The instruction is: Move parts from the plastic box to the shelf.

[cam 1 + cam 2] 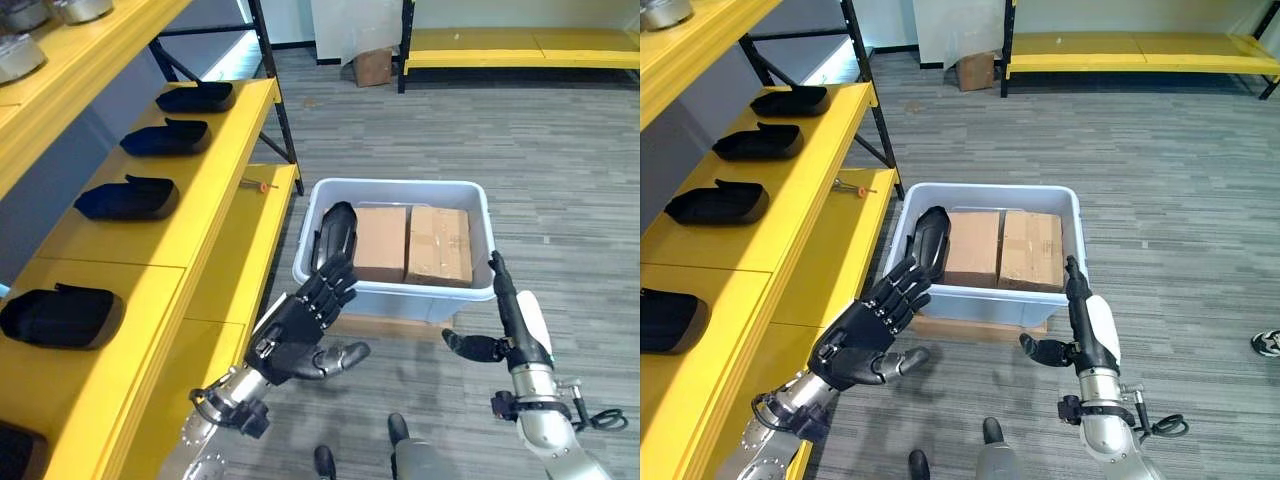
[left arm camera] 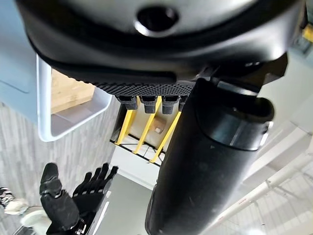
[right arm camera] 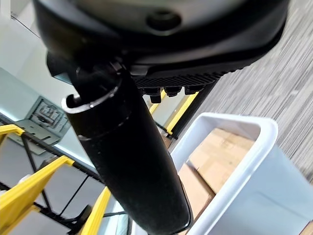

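Far left, the yellow shelf (image 1: 150, 250) runs along the wall, and five black parts sit in a row on its middle level: the nearest black part (image 1: 60, 316), the next one (image 1: 127, 198), a third (image 1: 166, 137), a fourth and the farthest (image 1: 197, 96), each well apart from its neighbour. A small screwdriver (image 1: 259, 185) lies at the shelf's outer edge, near the box.

Moving right, the left hand (image 1: 300, 325) is up in the air just in front of the plastic box (image 1: 470, 200), fingers straight and fanned out toward the near rim, thumb stuck out to the side, nothing in it. Right past those fingertips, one more black part (image 1: 336, 232) stands on end inside the box, leaning in its left corner. Whether the fingertips touch the rim or the part cannot be told from here.

Beside that part, two cardboard cartons fill the rest of the box side by side: the left carton (image 1: 381, 243) and the right carton (image 1: 440, 245), touching each other. The box itself sits on a low brown base on the grey striped floor (image 1: 470, 120).

Further right, the right hand (image 1: 505, 325) hovers by the box's near right corner, fingers straight and pointing up, thumb jutting out toward the left, holding nothing.

At the back, a brown cardboard box (image 1: 373, 66) stands on the floor beside a low yellow bench (image 1: 520, 48).
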Robot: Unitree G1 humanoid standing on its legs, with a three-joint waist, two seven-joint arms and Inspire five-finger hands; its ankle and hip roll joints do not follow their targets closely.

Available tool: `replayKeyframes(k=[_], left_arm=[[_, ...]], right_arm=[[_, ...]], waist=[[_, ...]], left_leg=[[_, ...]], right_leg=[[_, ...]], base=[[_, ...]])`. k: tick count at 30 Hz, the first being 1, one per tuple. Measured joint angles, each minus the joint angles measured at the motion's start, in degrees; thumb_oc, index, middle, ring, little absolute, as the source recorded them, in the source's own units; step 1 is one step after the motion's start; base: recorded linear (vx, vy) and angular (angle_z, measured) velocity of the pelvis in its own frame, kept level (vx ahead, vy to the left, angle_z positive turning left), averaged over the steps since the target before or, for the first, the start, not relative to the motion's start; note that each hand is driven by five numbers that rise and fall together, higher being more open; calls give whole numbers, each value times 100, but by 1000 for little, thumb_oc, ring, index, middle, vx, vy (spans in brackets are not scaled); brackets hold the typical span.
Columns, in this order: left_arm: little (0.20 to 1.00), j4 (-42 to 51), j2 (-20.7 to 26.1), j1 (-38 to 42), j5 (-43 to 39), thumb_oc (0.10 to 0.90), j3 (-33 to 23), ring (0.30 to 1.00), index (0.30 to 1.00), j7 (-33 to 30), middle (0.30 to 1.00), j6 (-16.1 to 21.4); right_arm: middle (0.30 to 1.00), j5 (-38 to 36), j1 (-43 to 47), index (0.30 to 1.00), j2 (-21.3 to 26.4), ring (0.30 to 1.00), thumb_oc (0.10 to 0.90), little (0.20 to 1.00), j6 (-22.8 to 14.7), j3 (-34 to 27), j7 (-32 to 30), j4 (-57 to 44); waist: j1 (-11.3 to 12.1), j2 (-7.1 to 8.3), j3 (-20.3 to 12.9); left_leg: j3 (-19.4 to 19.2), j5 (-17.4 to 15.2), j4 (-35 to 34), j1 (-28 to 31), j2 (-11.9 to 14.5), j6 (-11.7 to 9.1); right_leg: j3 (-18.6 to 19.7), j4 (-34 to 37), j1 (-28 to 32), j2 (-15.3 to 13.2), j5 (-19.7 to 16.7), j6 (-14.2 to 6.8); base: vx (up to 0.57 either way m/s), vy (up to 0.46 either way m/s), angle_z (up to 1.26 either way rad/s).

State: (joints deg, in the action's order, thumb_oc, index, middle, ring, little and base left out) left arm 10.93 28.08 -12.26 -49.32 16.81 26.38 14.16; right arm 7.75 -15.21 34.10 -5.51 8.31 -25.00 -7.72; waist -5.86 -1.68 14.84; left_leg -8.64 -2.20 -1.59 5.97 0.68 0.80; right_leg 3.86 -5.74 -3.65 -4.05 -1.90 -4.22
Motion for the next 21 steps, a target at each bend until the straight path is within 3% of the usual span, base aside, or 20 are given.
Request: replayKeyframes(k=[2,5,8,10,12,16,17,18,19,20,21], left_arm=[[1000,-25,-1,216,19,900,-108,1000,1000,-134,1000,-11],[1000,-300,-19,461,51,900,-134,1000,1000,-371,1000,-89],[1000,-483,-20,376,168,900,-160,1000,1000,-462,1000,-181],[1000,-429,71,206,247,900,-182,1000,1000,-448,1000,-203],[1000,-440,198,186,247,900,-271,1000,1000,-451,1000,-287],[1000,-602,241,170,243,900,-374,1000,1000,-462,1000,-295],[1000,-601,246,151,244,900,-368,1000,1000,-463,1000,-296],[1000,-582,287,119,245,900,-367,1000,1000,-460,1000,-295],[1000,-583,269,86,244,900,-368,1000,1000,-468,1000,-298],[1000,-588,148,8,244,900,-357,1000,1000,-483,1000,-305],[1000,-605,-12,-135,250,900,-333,1000,1000,-462,1000,-222]], right_arm=[[1000,5,51,1000,-24,1000,900,1000,57,-15,31,0],[1000,135,271,1000,-133,1000,900,1000,147,-11,26,-4],[1000,536,390,1000,-221,1000,900,1000,240,-10,24,-49],[1000,674,380,1000,-197,1000,900,1000,243,-10,28,-43],[1000,794,395,1000,-112,1000,900,1000,234,-11,31,-60],[1000,785,374,1000,-105,1000,900,1000,239,-11,35,-45],[1000,786,368,1000,-110,1000,900,1000,238,-10,35,-45],[1000,786,328,1000,-119,1000,900,1000,237,-9,36,-51],[1000,785,307,1000,-117,1000,900,1000,246,-8,39,-44],[1000,784,332,1000,-103,1000,900,1000,271,-12,44,-11],[1000,806,420,1000,-109,1000,900,1000,166,-13,34,240]], waist=[[16,209,-17],[71,288,-3],[105,367,-11],[130,405,-41],[135,471,-52],[115,516,-54],[120,566,-64],[137,715,-103],[145,791,-111],[152,655,-120],[112,523,-141]], left_leg=[[63,28,-117,27,-18,32],[102,-56,145,-54,12,119],[81,-199,212,101,9,137],[123,-168,52,238,16,153],[174,-78,-96,228,8,165],[295,-49,-224,460,4,121],[328,-71,-283,571,-46,80],[394,-148,-289,676,-163,-13],[447,-229,-280,743,-222,-82],[469,-294,-237,767,-143,-118],[513,-411,-142,690,114,-315]], right_leg=[[-131,-215,-63,-20,83,-49],[-314,-1512,-697,-11,95,-96],[-430,-2221,-947,-129,14,-329],[-620,-1881,-898,-206,263,-270],[-626,-735,-764,-177,300,-270],[-618,834,-447,-290,-348,-343],[-629,917,-374,-323,-457,-362],[-581,871,-254,-433,-534,-412],[-479,836,-200,-465,-1106,-291],[-509,758,-193,-344,-1096,-148],[-669,553,-307,-273,-868,-272]], base=[[97,76,22],[84,42,8],[154,-75,-6],[174,-156,-2],[167,-164,16],[112,-107,25],[0,0,30],[312,-467,30],[387,-590,20],[404,-619,11],[175,-292,16]])
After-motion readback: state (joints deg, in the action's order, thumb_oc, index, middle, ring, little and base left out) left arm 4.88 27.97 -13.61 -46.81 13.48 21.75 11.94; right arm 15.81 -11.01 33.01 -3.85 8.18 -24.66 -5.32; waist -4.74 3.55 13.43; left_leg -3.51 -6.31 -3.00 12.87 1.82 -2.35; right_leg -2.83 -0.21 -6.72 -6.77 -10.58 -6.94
